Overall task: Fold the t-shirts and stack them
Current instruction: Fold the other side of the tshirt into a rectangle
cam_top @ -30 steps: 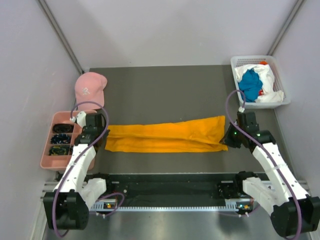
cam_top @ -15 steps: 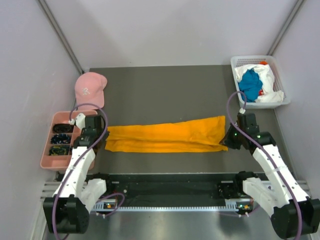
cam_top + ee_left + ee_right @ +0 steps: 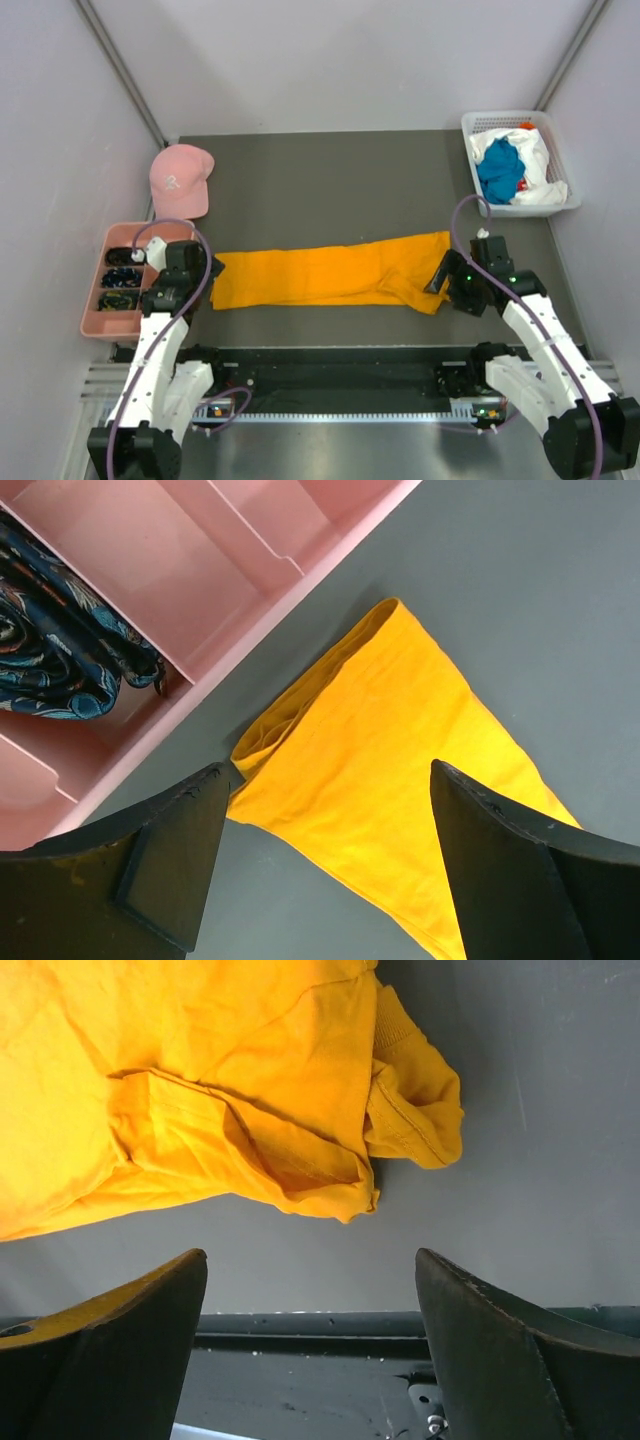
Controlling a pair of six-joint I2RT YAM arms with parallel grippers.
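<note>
- Orange t-shirt [image 3: 325, 275] lies on the table [image 3: 320, 180] as a long narrow band, running 9 o'clock to 3 o'clock across the middle of the top view.
- Teal t-shirt [image 3: 498, 170] and white t-shirt [image 3: 538, 160] sit crumpled in the white basket [image 3: 572, 203] at 1–2 o'clock, not yet handled.
- Left gripper [image 3: 328, 780]: jaws wide apart and nothing between them. It hangs above the band's 9 o'clock end.
- Right gripper [image 3: 310, 1260]: released likewise and empty, just clear of the 3 o'clock end.
- Judgement: the lengthwise fold is down. The step in hand looks like setting up the crosswise fold, one end carried over the other.
- The 3 o'clock end is untidy in the right wrist view, with a sleeve or hem bunched into a lump and creased layers beneath. Flatten or tuck that lump first, or the fold will ride up over it.
- Take the corners, not the mid-edge, and pinch through every layer. A grip on the top layer only would peel the band open.
- The 9 o'clock end shows a rolled double edge just beside the wall of the pink tray [image 3: 95, 300]. Descend on the cloth side so a finger does not land on that wall.
- Lift both corners of one end together and level, then lay them square on the other end.
- Pink cap [image 3: 178, 178] at 10 o'clock is well apart from the band and is not part of the job.
</note>
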